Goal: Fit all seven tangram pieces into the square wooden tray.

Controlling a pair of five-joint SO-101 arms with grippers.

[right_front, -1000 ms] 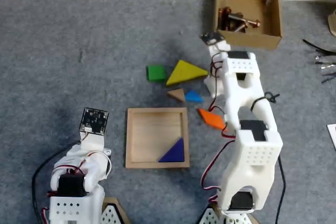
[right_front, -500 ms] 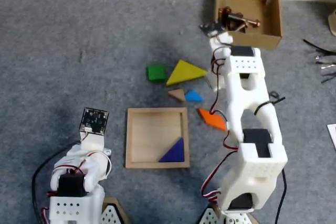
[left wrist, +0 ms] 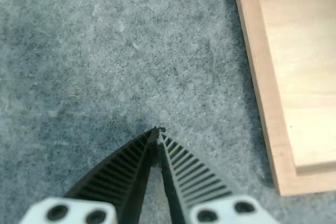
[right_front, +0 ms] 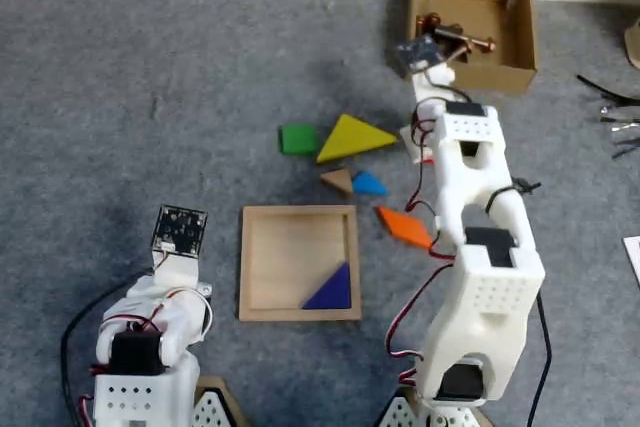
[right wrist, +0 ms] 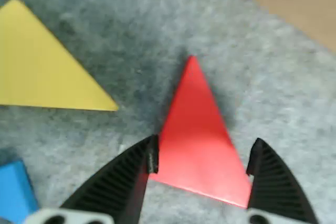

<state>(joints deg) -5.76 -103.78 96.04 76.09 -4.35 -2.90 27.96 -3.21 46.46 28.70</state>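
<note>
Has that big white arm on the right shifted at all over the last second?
Yes. The right arm has stretched farther up the table, and its wrist end is now closer to the cardboard box.

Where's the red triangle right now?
Right wrist view: the red triangle lies on the carpet inside the open right hand, just off the yellow triangle tip, on the table's right side below the box.

Left arm (right_front: 150, 332) folded near its base, left hand (left wrist: 157, 132) pinched closed; right arm (right_front: 478, 247) stretched forward, right hand (right wrist: 203, 156) spread wide, apparently angled downward.
</note>
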